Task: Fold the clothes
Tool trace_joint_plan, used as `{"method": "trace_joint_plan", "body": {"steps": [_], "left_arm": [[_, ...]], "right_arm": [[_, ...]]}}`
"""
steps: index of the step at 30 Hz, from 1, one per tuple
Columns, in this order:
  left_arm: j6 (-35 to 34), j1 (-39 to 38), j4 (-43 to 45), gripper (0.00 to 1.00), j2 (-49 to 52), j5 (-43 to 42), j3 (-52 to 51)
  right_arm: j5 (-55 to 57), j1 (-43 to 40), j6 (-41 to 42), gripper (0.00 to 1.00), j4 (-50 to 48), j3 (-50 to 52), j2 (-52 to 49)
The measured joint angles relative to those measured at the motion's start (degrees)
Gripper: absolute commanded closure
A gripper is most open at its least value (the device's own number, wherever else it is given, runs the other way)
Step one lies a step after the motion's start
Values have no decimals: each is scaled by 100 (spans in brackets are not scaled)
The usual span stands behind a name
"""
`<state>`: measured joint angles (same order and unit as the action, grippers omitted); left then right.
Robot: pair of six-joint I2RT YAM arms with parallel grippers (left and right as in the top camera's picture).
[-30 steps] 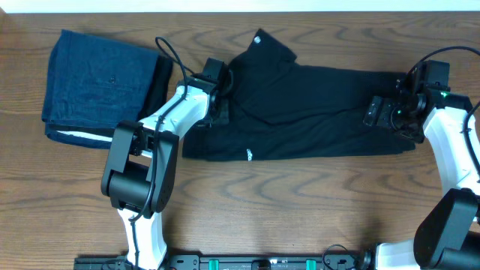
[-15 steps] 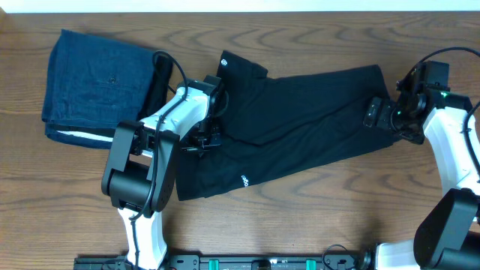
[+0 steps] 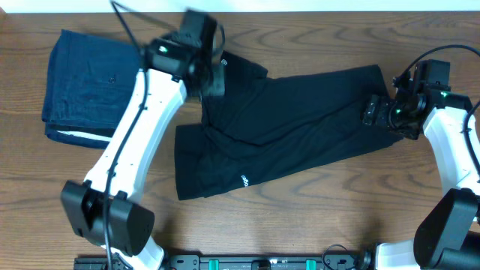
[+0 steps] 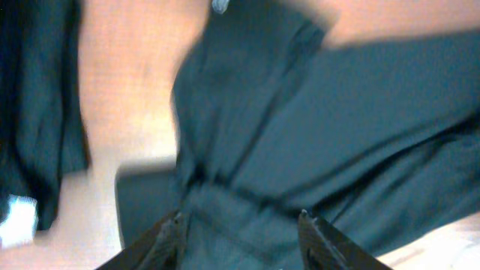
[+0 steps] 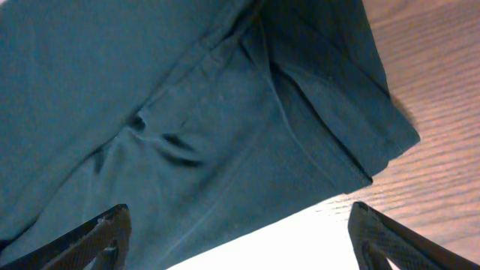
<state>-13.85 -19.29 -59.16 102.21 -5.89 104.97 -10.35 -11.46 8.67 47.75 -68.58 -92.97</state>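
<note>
So the shirt [image 3: 300, 124] is black, soft-looking fabric, and it's lying flat on the table [image 3: 315, 225] as one long band across the middle and right of the scene. It sits on a slant: the left end is nearer, the right end further back. A sleeve [image 3: 244, 66] pokes out at the back left, with a tiny white logo [image 3: 226, 63] on it. There's another small white mark [image 3: 244, 180] close to the near edge on the left. Some diagonal creases run through the middle. At the right end the fabric looks doubled over, with layered edges meeting at a squared-off corner.
</note>
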Motion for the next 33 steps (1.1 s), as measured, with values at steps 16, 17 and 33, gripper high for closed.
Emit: {"method": "trace_joint_plan", "body": {"steps": [16,17,33], "left_arm": [[857,238,1727,33,2227,-127,745],[949,278,1740,33,2481,-140,883],[1543,382,2761,33,3497,-321,1121]], "right_arm": [[-17,35,-273,12,-90,-1742,-839],[-9,46,-321,12,-136,-1884,-1023],[313,131,-1113,20,-1781,-2214,-2330]]}}
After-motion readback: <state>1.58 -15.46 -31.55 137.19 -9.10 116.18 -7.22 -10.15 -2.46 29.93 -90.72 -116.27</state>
